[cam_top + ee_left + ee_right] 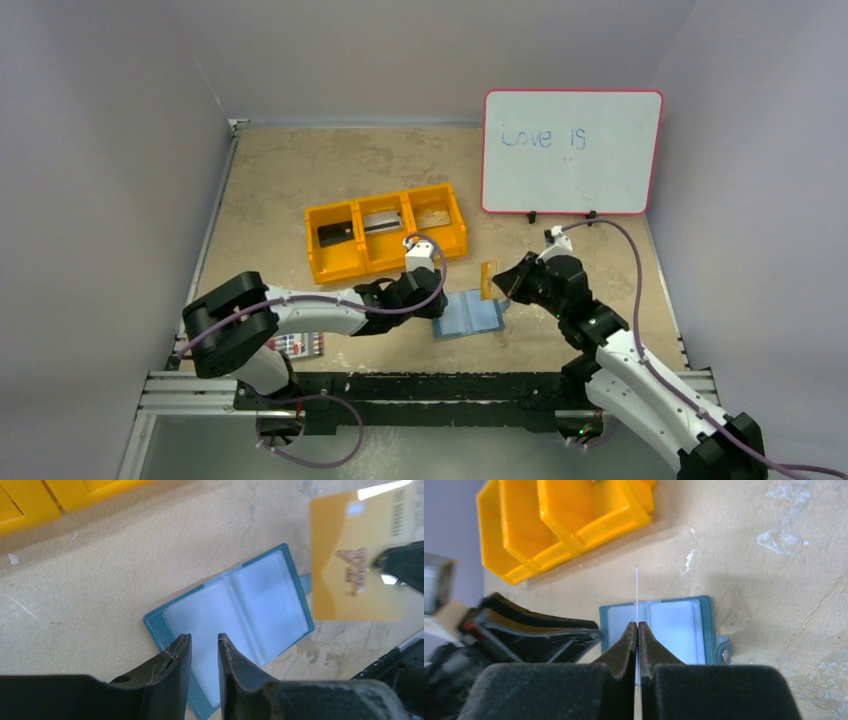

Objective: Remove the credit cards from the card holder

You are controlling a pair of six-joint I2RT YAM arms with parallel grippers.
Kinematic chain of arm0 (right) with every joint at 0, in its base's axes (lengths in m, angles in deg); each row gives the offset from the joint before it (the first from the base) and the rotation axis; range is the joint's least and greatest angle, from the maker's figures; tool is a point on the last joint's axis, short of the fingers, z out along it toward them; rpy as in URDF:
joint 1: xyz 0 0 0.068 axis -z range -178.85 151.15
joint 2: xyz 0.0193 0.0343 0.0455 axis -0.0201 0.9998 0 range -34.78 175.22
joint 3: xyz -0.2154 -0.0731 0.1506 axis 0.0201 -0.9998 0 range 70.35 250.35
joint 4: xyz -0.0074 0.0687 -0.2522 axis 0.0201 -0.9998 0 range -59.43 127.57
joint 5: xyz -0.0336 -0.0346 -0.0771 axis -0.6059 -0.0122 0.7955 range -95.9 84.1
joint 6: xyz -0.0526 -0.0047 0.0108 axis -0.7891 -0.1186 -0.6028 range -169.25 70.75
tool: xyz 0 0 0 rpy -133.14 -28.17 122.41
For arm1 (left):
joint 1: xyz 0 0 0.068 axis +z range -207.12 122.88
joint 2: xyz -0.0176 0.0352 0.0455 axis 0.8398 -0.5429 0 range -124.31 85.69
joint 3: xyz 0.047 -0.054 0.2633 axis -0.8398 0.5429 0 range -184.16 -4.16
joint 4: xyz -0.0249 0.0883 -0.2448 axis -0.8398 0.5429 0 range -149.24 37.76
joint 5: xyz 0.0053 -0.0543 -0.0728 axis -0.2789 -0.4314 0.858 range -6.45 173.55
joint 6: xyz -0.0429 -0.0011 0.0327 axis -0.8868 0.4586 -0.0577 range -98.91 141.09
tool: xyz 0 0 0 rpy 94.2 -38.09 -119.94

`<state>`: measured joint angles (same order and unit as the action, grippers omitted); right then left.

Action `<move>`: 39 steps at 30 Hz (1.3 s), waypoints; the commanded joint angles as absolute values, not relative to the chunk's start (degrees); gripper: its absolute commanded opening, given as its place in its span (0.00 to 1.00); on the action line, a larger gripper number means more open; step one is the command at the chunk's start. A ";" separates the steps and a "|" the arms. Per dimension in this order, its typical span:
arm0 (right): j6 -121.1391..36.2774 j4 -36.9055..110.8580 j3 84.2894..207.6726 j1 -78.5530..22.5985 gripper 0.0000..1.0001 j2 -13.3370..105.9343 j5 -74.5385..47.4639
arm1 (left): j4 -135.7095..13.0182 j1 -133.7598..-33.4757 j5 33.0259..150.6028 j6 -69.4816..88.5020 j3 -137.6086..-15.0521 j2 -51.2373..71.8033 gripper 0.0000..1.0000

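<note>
Nearest, black rail with both arm bases. At left, markers under left arm. Beyond, orange bin, one card per compartment: black card, silver card, tan card. Left gripper low over left edge of holder, jaws slightly apart, nothing between them. Holder flat on table, spread open, clear pockets up. Just right, gold card on edge, clear of holder, pinched in closed right gripper. Far right, whiteboard.
</note>
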<state>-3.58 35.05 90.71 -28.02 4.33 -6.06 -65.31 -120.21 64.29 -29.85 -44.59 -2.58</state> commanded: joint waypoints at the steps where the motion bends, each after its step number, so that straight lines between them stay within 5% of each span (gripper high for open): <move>1: -5.38 34.00 92.62 -27.86 0.00 8.15 -8.72 | -65.42 -120.31 62.97 -28.22 -43.85 2.69 0.27; 23: -10.62 47.10 93.09 -29.12 0.00 30.98 -22.36 | -38.77 -119.56 42.16 -20.52 -49.14 19.53 0.56; 39: -17.44 46.74 94.82 -29.70 0.00 5.45 -10.95 | -22.08 -107.74 36.38 -11.88 -52.36 33.81 0.75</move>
<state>-10.88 43.57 93.57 -29.59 11.13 -15.42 -26.55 -108.01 41.73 -16.73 -49.00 30.42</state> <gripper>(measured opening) 0.005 0.725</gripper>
